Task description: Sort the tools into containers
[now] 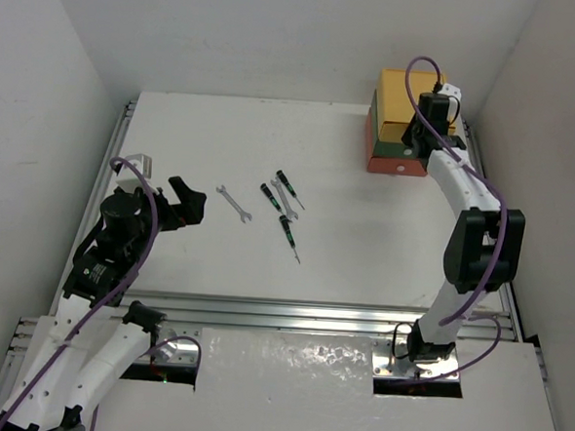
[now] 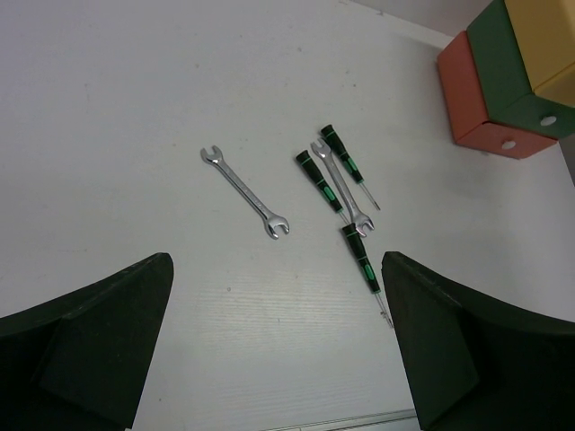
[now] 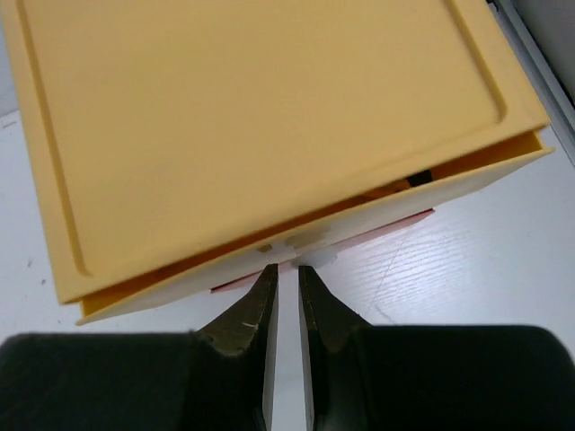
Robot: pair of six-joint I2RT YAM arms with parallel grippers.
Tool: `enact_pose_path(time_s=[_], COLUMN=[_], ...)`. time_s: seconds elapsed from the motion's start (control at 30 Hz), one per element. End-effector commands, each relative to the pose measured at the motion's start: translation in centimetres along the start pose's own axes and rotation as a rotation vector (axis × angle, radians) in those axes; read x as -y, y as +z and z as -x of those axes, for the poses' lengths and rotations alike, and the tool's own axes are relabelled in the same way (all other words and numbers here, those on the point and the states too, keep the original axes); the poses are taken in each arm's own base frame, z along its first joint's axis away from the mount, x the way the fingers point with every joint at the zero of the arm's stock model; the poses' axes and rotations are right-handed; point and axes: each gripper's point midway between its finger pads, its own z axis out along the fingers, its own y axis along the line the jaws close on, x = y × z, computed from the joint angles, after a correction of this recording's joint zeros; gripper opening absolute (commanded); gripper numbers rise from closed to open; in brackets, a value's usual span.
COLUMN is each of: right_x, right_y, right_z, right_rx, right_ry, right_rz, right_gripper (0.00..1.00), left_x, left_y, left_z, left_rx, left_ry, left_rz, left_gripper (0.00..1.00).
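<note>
A silver wrench [image 1: 234,202] lies alone on the white table. A second wrench [image 1: 284,198] lies among three black-and-green screwdrivers [image 1: 288,233]. The left wrist view shows the lone wrench [image 2: 244,191] and the screwdrivers [image 2: 359,256] ahead of my left gripper [image 2: 278,341]. That gripper [image 1: 186,204] is open and empty. The yellow drawer [image 1: 397,93] tops the green drawer [image 1: 382,133] and the red-orange drawer [image 1: 393,165]. My right gripper [image 3: 287,274] is nearly shut just in front of the yellow drawer's white knob [image 3: 301,247]. The yellow drawer [image 3: 269,117] stands slightly open. The knife-like tools are out of view.
The drawer stack stands at the back right by the table's metal rail [image 1: 472,149]. White walls close in the left, back and right. A metal rail [image 1: 311,315] runs along the near edge. A dark bit [image 3: 422,178] shows in the yellow drawer's slit.
</note>
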Motion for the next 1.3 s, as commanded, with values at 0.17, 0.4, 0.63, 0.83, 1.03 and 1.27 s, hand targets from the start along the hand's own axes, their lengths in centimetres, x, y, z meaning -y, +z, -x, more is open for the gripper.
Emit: enact_pose_path(time_s=[0.17,0.4,0.63,0.83,1.03,1.27], right_x=[-0.6,-0.4,0.4,0.0,1.3,1.6], right_y=[3.1,0.9,1.1,3.5,5.1,5.7], right_z=[2.3,-0.4,-4.9,-6.9,-6.4,-5.3], right_rx=[0.048,0.047,0.004,-0.001,0.011,0.036], right_ry=[-0.053,-0.078,-0.159,-0.317,-0.356,-0.348], right_rz=[0.04,0.118,0.182,0.242,0.235,0.219], right_gripper=[0.16,0.34,0.45,0.5,0.49,0.5], left_x=[0.5,0.6,0.7,0.9,0.9,1.0], left_y=[0.3,0.4,0.6,0.6,0.7,0.8], left_z=[1.0,0.9,0.6,0.6,0.5,0.4], left_rx=[0.038,0.033,0.018,0.015,0.011,0.006], left_ry=[0.009,0.013,0.015,0.016,0.018,0.02], left_rz=[-0.028,-0.03,-0.037,-0.046,-0.046,-0.05], left_gripper=[1.0,1.0,1.0,1.0,1.0,1.0])
